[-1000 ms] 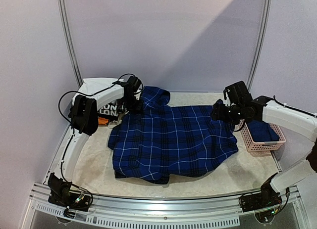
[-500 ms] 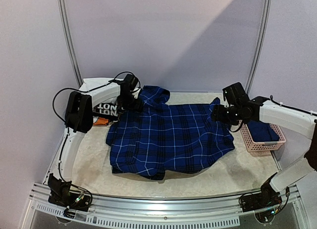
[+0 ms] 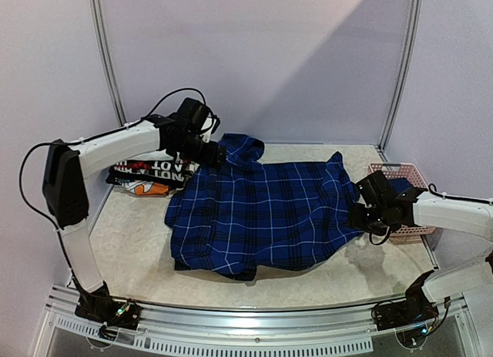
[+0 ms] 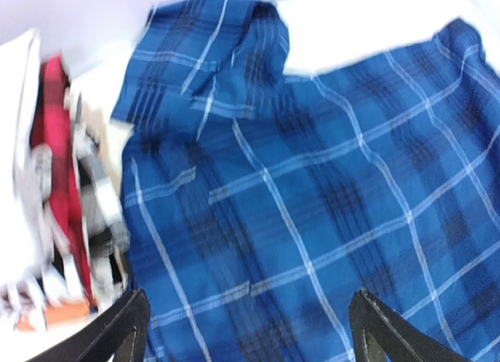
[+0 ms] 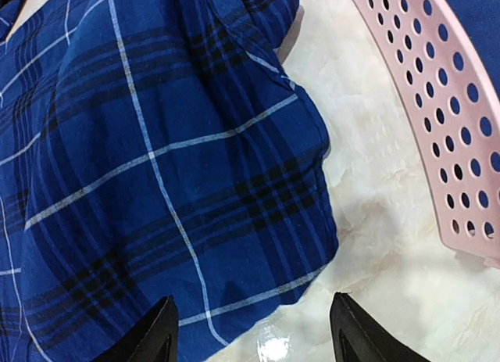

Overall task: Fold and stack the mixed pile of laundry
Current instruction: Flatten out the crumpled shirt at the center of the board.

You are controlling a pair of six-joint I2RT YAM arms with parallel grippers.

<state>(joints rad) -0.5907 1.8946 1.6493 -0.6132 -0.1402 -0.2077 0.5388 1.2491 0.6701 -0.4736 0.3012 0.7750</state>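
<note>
1. Task item: the plaid shirt (image 3: 262, 214) lies spread across the middle of the table (image 3: 139, 257). Its collar points to the far-left corner and its hem reaches toward the right edge. The side nearest the near edge is rumpled and partly doubled under.
2. Second item: a navy garment (image 5: 476, 6) sits inside the pink basket (image 3: 397, 170) at the right edge. Its print is not visible.
3. Other items: folded garments (image 3: 146, 176) are stacked at the left edge, just beside the shirt's collar.
4. Left pincer (image 3: 214, 154): it hovers over the collar and shoulder area. The jaws stand wide apart and hold nothing.
5. Right pincer (image 5: 254, 331): it is low over the rounded hem corner, between shirt and basket. The jaws are apart and straddle the cloth edge and bare table. Nothing is clamped.
6. Handling judgement: the shirt is light, limp woven cloth. It will drape and sag from any grip and will likely slide on the smooth table. It is not fragile.
7. Grip judgement: take it at the edges, one pincer at the shoulder seam beside the collar and the other at the hem corner. A mid-panel pinch would likely bunch several layers.
8. Risk: the right pincer is close to the basket and could snag its wall.
</note>
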